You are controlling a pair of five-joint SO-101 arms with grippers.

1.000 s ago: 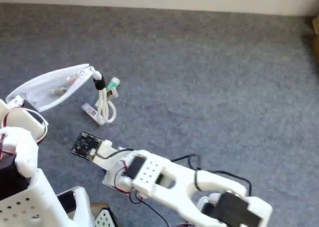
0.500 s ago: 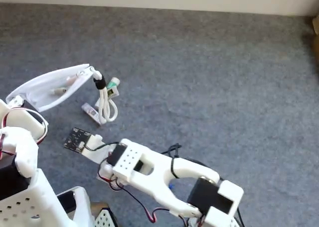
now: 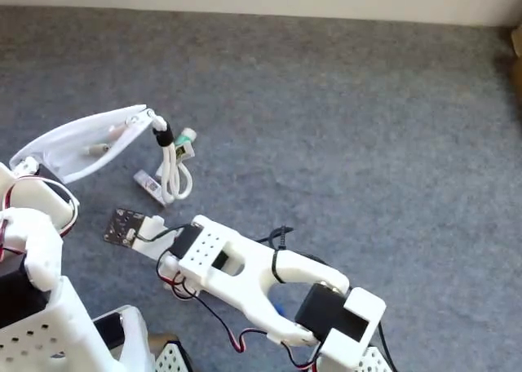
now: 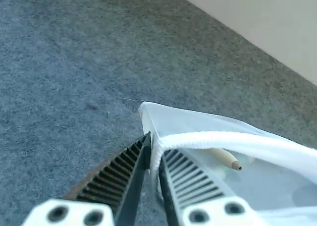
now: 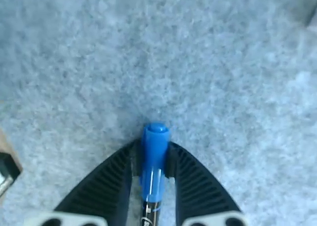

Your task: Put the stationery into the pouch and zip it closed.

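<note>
Blue pen (image 5: 154,149) between right fingers (image 5: 110,181)

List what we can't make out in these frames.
Right wrist view: blue pen, mostly cut off by the edge.
Left wrist view: pouch contents, cloudy wall hides all but one pointed tip.
High view: small bits beside the cord, too small to name.

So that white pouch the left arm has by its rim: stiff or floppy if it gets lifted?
Probably floppy: the pouch looks like thin, translucent fabric, and the left gripper pinches its rim flat. It is likely light as well, since little shows inside. The pencil lying in it may slide if the pouch tilts.
</note>
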